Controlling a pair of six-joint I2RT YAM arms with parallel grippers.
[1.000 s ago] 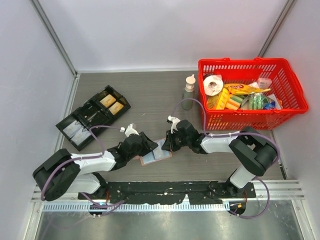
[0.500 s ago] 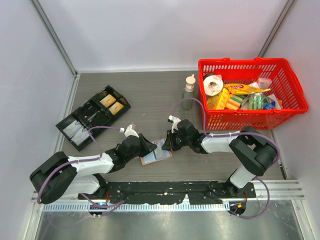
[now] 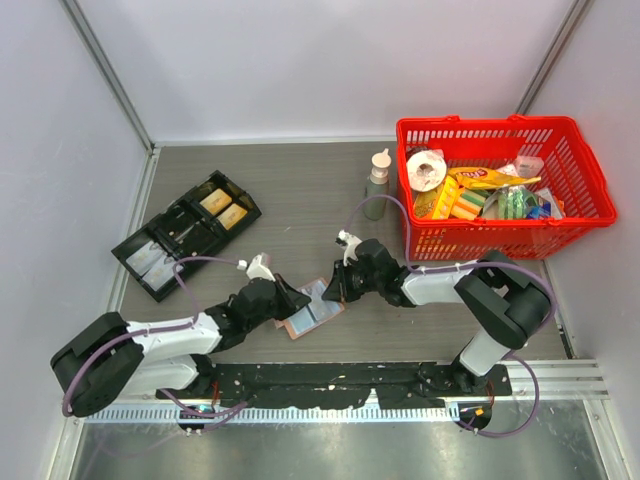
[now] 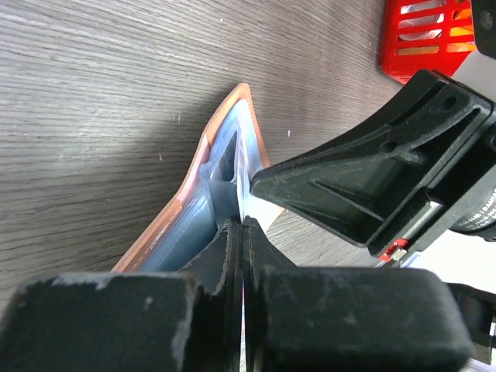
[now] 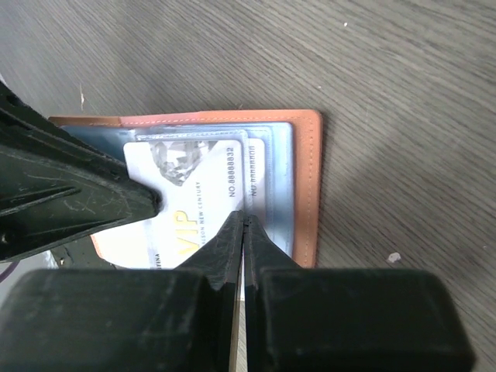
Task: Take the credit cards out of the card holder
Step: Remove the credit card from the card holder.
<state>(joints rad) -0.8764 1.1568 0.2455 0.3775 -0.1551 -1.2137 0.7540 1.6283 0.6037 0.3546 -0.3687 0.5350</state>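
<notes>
The tan card holder (image 3: 318,313) lies open between my two grippers, its pale blue-grey lining up. In the right wrist view the card holder (image 5: 307,186) shows a white credit card (image 5: 182,198) printed "VIP" slid partly out, with a second card (image 5: 257,167) under it. My left gripper (image 3: 291,300) is shut on the white card's edge (image 4: 260,211). My right gripper (image 3: 334,288) is shut at the card holder's opposite edge (image 5: 245,221), seemingly pinching it. In the left wrist view the card holder (image 4: 221,147) stands tilted off the table.
A red basket (image 3: 505,240) full of groceries stands at the right, also seen in the left wrist view (image 4: 422,39). A small pump bottle (image 3: 376,186) stands just left of it. A black compartment tray (image 3: 185,235) lies at the left.
My left arm has drawn back toward the near left with its gripper closing on the card. The card holder has shifted slightly nearer. The right arm has barely moved.
</notes>
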